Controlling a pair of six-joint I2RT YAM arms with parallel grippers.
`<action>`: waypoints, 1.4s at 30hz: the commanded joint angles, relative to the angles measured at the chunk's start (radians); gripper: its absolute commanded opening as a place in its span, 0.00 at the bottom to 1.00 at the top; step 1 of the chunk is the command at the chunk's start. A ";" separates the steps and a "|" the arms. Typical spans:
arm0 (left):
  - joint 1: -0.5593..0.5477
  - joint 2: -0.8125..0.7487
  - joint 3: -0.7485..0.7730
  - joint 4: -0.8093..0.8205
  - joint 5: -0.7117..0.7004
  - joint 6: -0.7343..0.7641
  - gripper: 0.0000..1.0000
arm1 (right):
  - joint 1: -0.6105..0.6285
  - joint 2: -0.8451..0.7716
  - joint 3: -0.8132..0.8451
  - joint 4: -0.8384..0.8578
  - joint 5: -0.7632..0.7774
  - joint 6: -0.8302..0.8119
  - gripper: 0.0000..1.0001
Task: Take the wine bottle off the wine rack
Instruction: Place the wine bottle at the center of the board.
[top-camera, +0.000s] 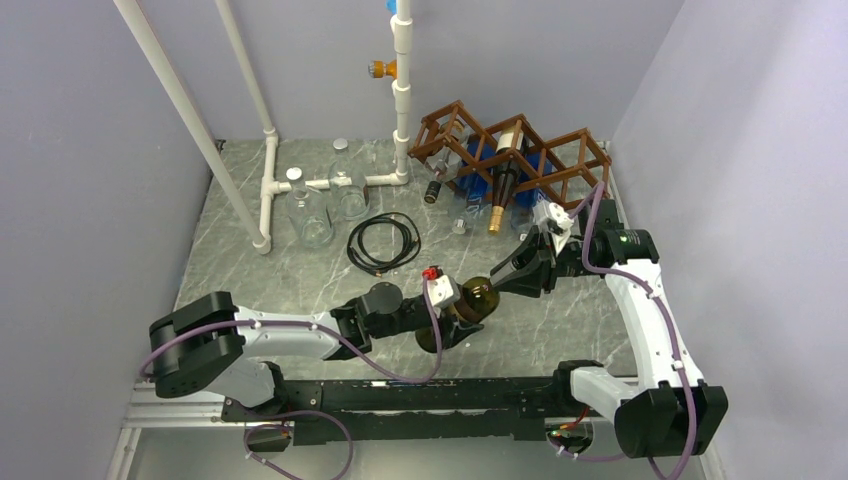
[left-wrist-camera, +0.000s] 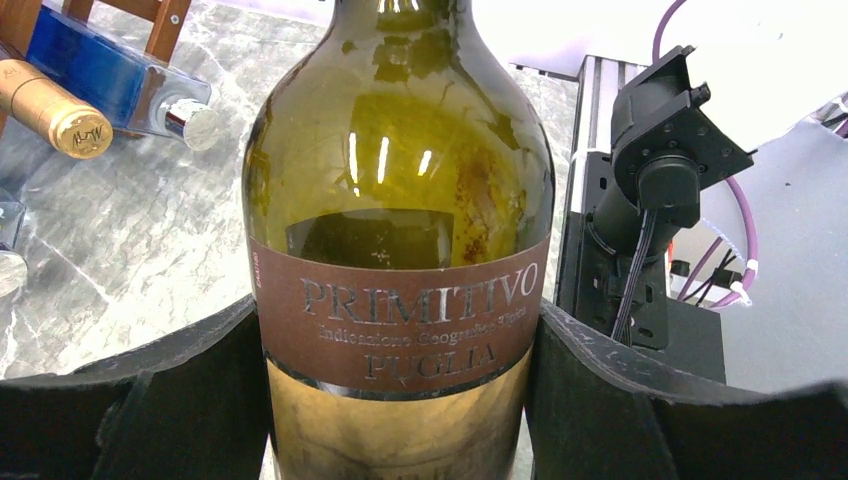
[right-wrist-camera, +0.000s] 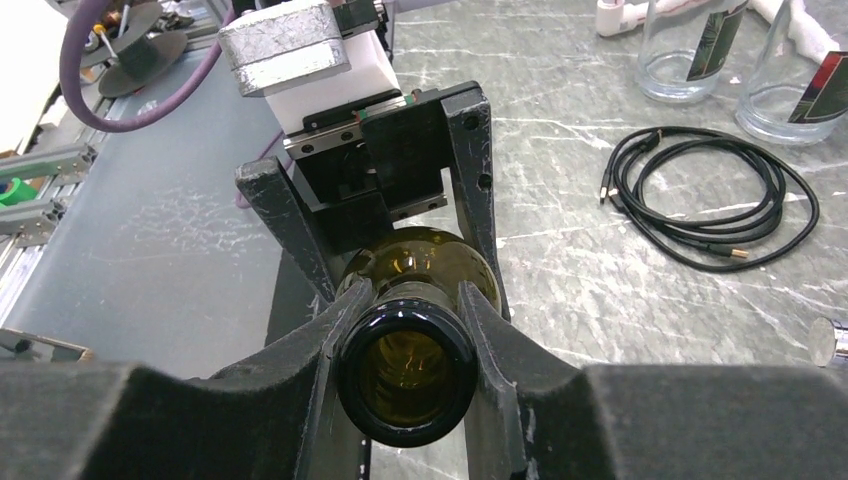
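The grey marbled table carries a brown wooden lattice wine rack at its far right, with other bottles in it. The olive-green glass wine bottle is already out, held near the middle, well apart from the rack. The task looks nearly done; only setting it down seems left. The left pincer grips its brown-labelled body, and the right pincer clamps the open neck.

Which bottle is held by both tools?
The olive-green Primitivo bottle: the left tool clamps its body, the right tool its neck. The others lie at the wine rack or stand beside the white pipes.
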 joint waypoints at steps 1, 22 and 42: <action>0.020 0.015 0.092 0.109 0.017 -0.060 0.31 | 0.020 -0.025 0.016 0.092 -0.014 0.014 0.00; 0.152 -0.216 0.137 -0.381 0.090 0.030 1.00 | 0.200 0.067 0.271 0.324 0.430 0.362 0.00; 0.185 -0.624 -0.006 -0.681 -0.107 -0.007 1.00 | 0.522 0.407 0.552 0.312 0.812 0.485 0.08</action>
